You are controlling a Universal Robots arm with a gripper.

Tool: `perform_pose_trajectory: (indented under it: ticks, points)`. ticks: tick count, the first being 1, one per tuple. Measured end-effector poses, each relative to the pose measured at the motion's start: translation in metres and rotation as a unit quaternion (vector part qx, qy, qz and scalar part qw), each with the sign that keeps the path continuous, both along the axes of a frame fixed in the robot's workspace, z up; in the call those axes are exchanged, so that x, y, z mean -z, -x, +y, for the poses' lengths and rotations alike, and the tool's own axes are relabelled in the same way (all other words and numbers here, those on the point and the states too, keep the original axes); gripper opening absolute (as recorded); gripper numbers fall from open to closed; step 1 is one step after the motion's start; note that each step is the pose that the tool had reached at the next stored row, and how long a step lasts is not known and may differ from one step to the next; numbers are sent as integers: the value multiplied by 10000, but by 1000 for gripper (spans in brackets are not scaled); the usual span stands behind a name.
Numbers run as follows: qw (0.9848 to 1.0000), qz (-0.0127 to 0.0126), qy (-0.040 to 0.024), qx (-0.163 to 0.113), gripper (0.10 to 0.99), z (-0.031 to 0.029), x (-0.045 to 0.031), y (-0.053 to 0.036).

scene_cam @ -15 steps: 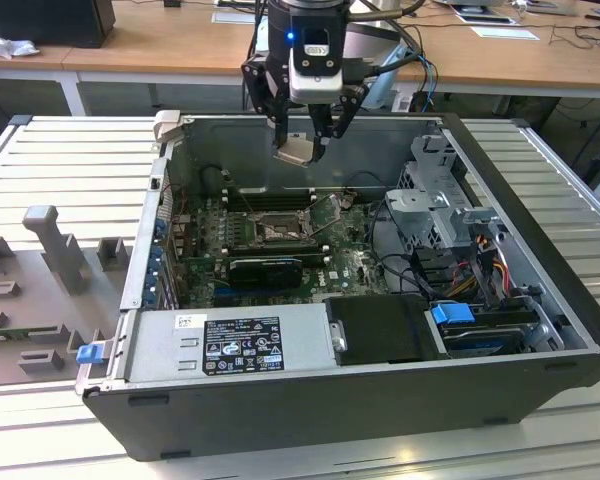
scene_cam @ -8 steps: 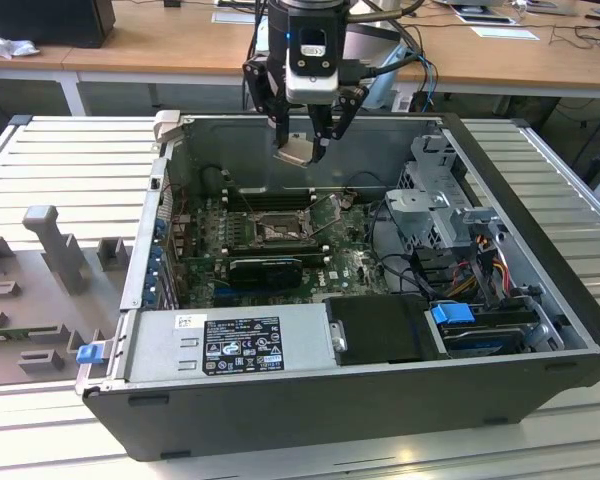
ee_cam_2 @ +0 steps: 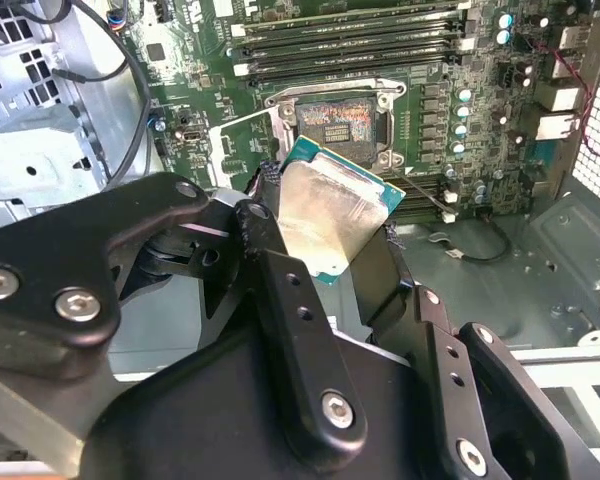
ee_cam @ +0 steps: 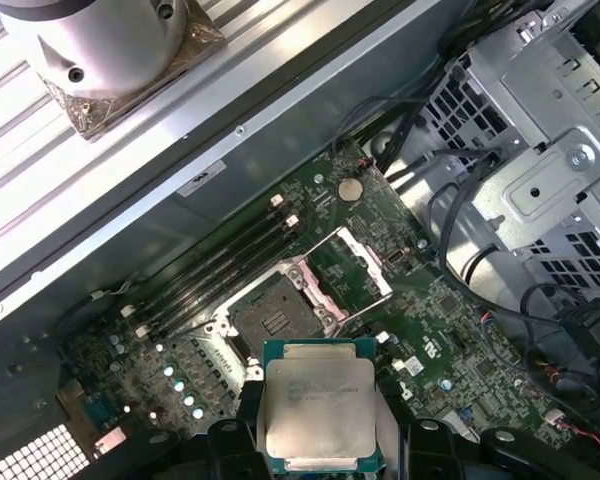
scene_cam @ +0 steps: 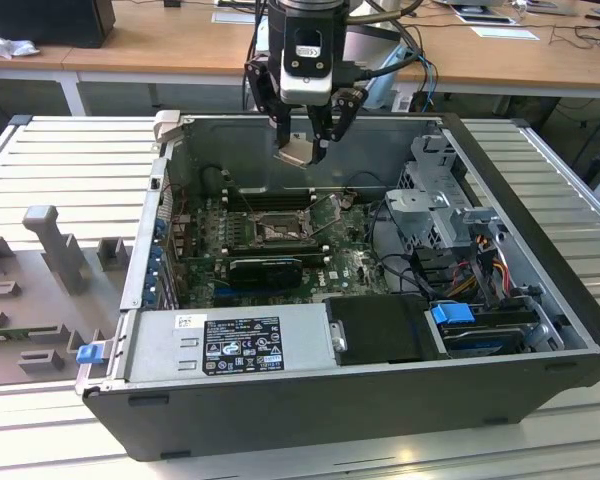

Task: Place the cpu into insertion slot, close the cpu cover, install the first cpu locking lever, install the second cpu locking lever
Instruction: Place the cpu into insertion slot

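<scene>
- gripper [scene_cam: 302, 148]: black two-finger unit on the arm's wrist. Its fingers [ee_cam_2: 267, 245] are set wide and clamp the cpu by two opposite edges.
- cpu [scene_cam: 294, 152]: held in the air above the open computer case [scene_cam: 380, 405] and tilted in the exterior view. Both wrist views show its silvery face and green rim. It hangs well apart from the board.
- insertion slot [ee_cam: 268, 318]: on the green board under the held chip, with its dark grid bare inside a silver rim.
- cpu cover [ee_cam: 365, 262]: a silver frame swung up on its hinge, standing open just beside the insertion slot.
- memory slots [ee_cam: 215, 268]: long black rows just beside the insertion slot.
- black card [scene_cam: 265, 268]: lies across the board, near the insertion slot.
- cables [scene_cam: 380, 240]: dark loops between the board and the drive cage [scene_cam: 435, 190], on the exterior view's right.
- power supply [scene_cam: 230, 340]: labelled grey box along the case's near wall, with a black block [scene_cam: 375, 328] and a blue tab [scene_cam: 452, 312] beside it.
- computer case: black and lying open, its walls ringing the board.
- table [scene_cam: 70, 160]: slatted grey metal. Grey fixtures [scene_cam: 60, 255] stand on it at the exterior view's left.
- desks [scene_cam: 160, 55]: wooden tops beyond the table, carrying papers [scene_cam: 505, 32].
</scene>
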State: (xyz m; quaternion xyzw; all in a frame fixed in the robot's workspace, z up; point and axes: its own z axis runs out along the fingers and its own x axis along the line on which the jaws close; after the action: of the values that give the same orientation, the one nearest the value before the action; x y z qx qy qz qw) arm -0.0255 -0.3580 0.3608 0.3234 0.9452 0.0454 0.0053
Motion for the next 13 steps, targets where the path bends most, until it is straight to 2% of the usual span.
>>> perform_pose_trajectory:
  ticks: [5, 7, 10, 13]
  points:
    - [9998, -1, 4, 174, 529, 0, 7, 0]
    - [9994, 0, 9, 360, 529, 0, 14, 0]
    - [9976, 0, 10, 691, 529, 0, 24, 0]
    - [9937, 1, 9, 1123, 529, 0, 40, 0]
